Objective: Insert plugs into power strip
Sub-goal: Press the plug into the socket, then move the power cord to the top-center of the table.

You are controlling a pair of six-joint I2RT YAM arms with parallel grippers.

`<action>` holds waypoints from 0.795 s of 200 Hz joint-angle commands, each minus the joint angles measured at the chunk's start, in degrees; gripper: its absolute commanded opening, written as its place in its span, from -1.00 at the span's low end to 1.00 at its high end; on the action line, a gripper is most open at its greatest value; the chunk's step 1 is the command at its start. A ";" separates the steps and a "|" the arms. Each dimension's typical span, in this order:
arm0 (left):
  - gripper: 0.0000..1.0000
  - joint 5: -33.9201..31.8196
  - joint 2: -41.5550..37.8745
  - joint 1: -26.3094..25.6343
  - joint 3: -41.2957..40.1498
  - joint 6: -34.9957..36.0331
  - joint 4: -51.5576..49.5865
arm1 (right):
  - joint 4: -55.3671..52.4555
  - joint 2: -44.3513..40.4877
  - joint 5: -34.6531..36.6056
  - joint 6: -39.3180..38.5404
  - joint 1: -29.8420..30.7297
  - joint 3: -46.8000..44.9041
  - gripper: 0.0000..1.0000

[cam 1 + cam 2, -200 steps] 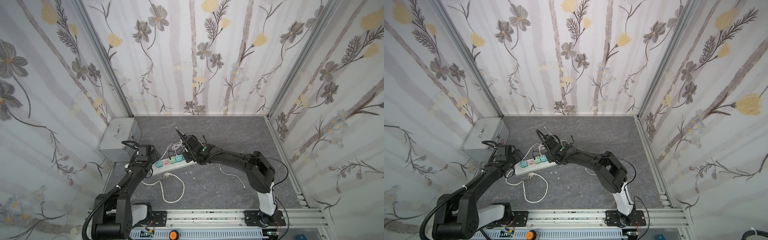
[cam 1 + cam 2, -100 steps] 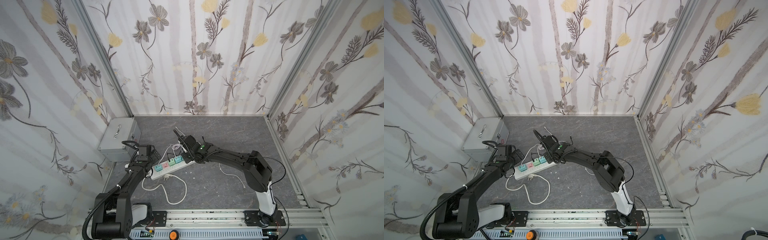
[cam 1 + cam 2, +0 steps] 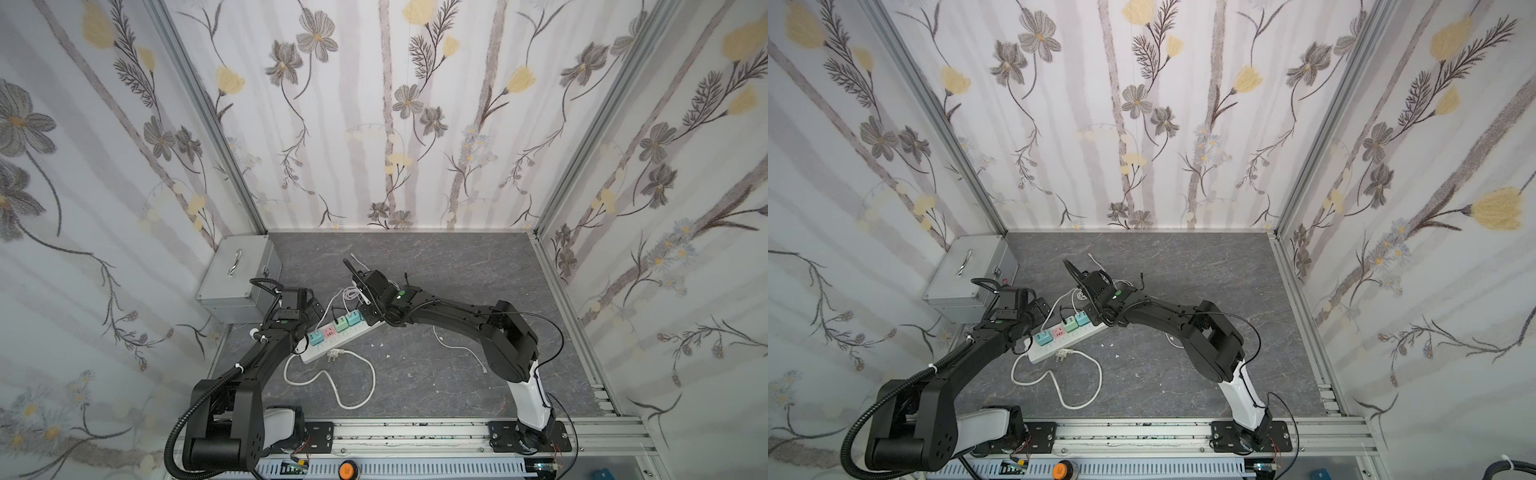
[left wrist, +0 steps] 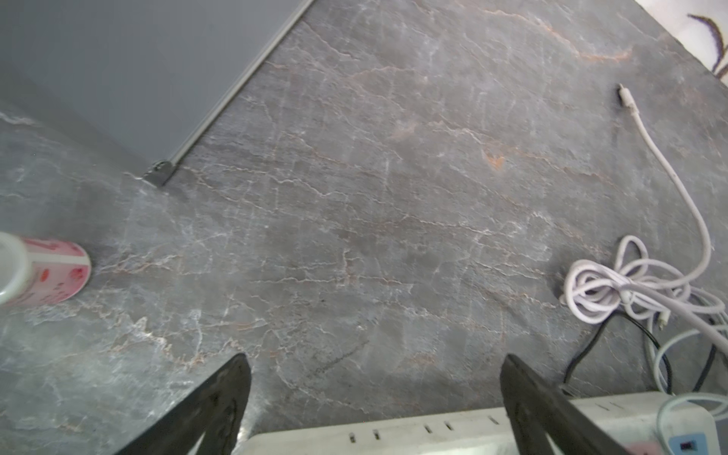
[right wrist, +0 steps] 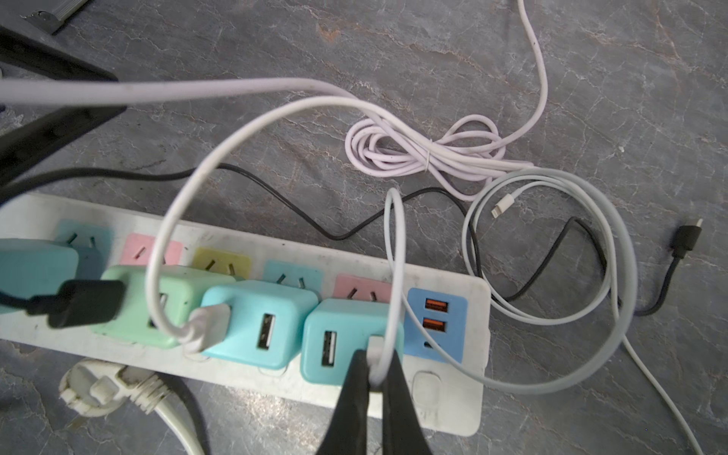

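The white power strip (image 5: 445, 398) lies slantwise on the grey floor, seen in both top views (image 3: 332, 347) (image 3: 1054, 353). Several plugs sit in its sockets: a teal one, a mint one with a black cable, and two more teal ones (image 5: 260, 323) (image 5: 338, 338). My right gripper (image 5: 375, 366) is shut on the thin white cable (image 5: 396, 256) where it leaves the end teal plug. My left gripper (image 4: 378, 394) is open at the strip's other end (image 4: 394, 437), nothing between its fingers (image 4: 232, 394).
A grey metal box (image 3: 237, 276) with a handle stands at the back left. The strip's thick white cord (image 3: 353, 386) loops forward, ending in a white three-prong plug (image 3: 334, 355). Bundled lilac cable (image 5: 425, 153) lies behind the strip. A pink-and-white cup (image 4: 39, 272) lies nearby.
My right gripper has edged slightly to the left over the strip. The left arm has moved slightly to the right.
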 commanded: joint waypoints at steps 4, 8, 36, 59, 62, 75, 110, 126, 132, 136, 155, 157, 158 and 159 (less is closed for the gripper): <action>1.00 -2.61 1.91 -1.77 1.90 1.28 0.66 | -12.63 -1.89 -0.60 0.09 -0.71 -4.65 -0.75; 1.00 -2.87 2.24 -1.96 2.27 1.36 0.77 | -11.82 -2.83 -1.03 0.45 -1.04 -5.12 -0.69; 1.00 -9.06 1.35 -2.27 6.16 4.18 -1.08 | -1.96 -12.02 -6.15 0.59 -2.50 -9.09 -0.16; 1.00 -14.58 -1.47 -2.16 9.27 8.13 -1.61 | 4.82 -20.32 -6.68 -0.81 -3.87 -13.07 0.06; 1.00 -14.80 -1.84 -2.16 9.49 8.70 -1.34 | 5.78 -21.57 -6.60 -1.03 -4.11 -14.01 0.07; 1.00 -13.78 -3.17 -2.08 9.35 11.99 1.15 | 10.19 -27.49 -4.87 -1.30 -5.79 -18.89 0.15; 1.00 -12.59 -3.49 1.09 5.27 16.70 6.56 | 22.07 -45.48 4.38 1.28 -16.36 -36.42 0.99; 1.00 -7.27 -3.09 2.75 5.07 14.91 4.96 | 21.87 -50.92 6.73 3.97 -23.23 -42.85 0.99; 1.00 -4.67 -3.00 2.72 4.87 14.29 5.07 | 21.23 -52.46 7.11 4.73 -25.67 -44.60 0.99; 1.00 -2.37 -2.93 2.67 4.81 13.75 5.06 | 20.82 -53.26 7.29 5.27 -27.22 -45.68 0.99; 1.00 1.63 -1.94 0.52 5.30 11.45 3.32 | 20.24 -56.68 6.60 6.97 -32.97 -50.31 0.99; 1.00 1.36 -1.83 0.20 5.50 11.26 2.76 | 20.31 -56.91 6.36 7.15 -33.43 -50.66 0.99; 1.00 1.14 -1.75 -0.01 5.60 11.17 2.58 | 20.32 -57.08 6.22 7.27 -33.62 -50.85 0.99; 1.00 0.94 -1.67 -0.12 5.69 11.04 2.36 | 20.37 -57.25 6.06 7.33 -33.85 -51.08 0.99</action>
